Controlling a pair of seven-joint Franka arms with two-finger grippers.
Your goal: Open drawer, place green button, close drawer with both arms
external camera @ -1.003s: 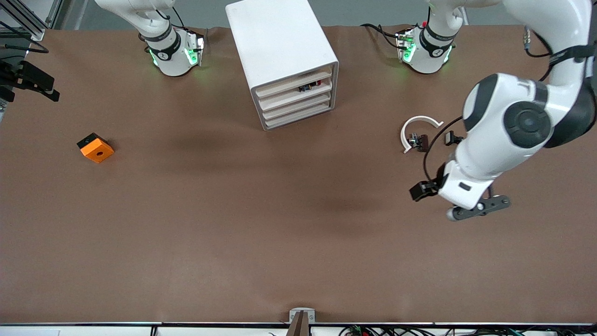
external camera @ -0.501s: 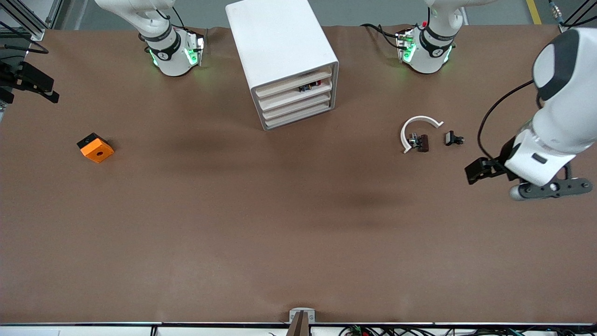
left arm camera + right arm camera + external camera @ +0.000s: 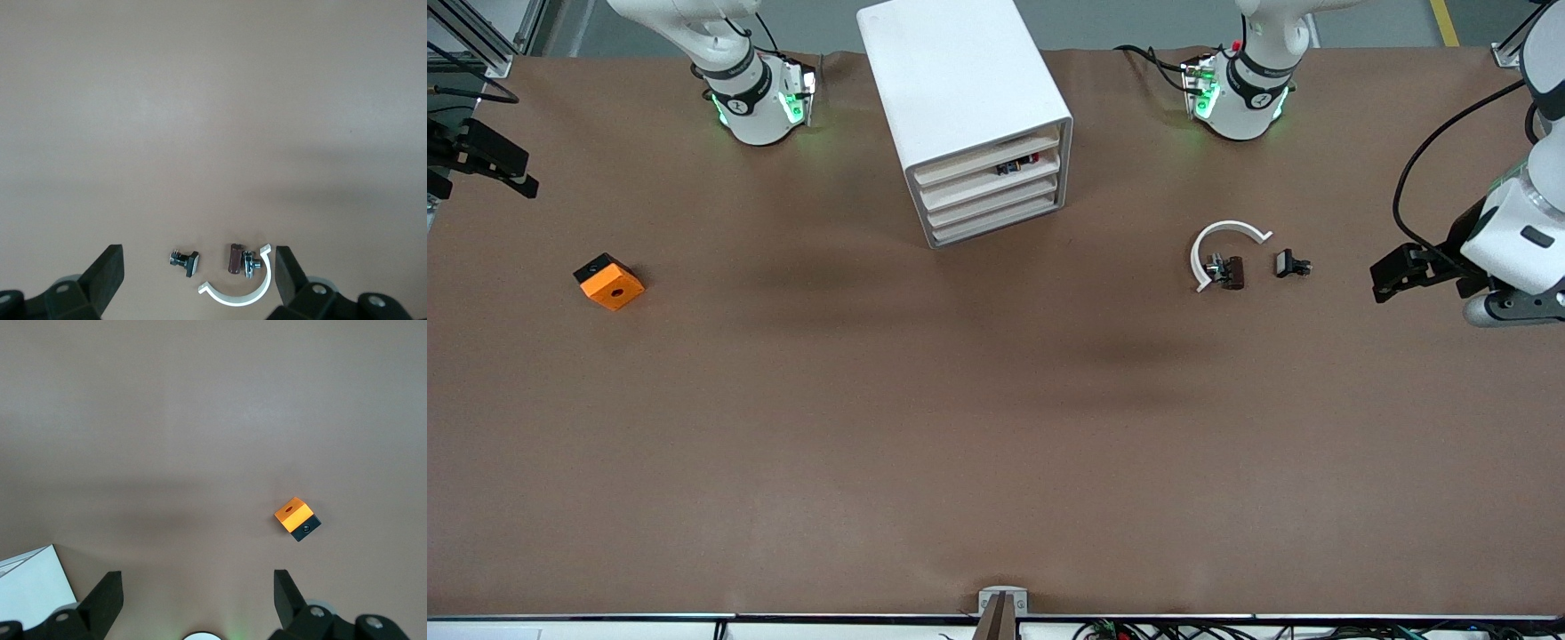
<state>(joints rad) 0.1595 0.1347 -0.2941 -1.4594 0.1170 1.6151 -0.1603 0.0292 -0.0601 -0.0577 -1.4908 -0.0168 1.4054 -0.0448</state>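
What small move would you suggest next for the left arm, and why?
Probably just park the open, empty left gripper at its end of the table. The cabinet's drawers look shut, small coloured parts show inside one, and no green button lies outside. The right gripper, open, waits over its own end.

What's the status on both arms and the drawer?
Left claw open, empty, over the table's left-arm end. Right claw open, empty, over the right-arm end. Cabinet drawers look shut; button not made out. Nothing in the way.
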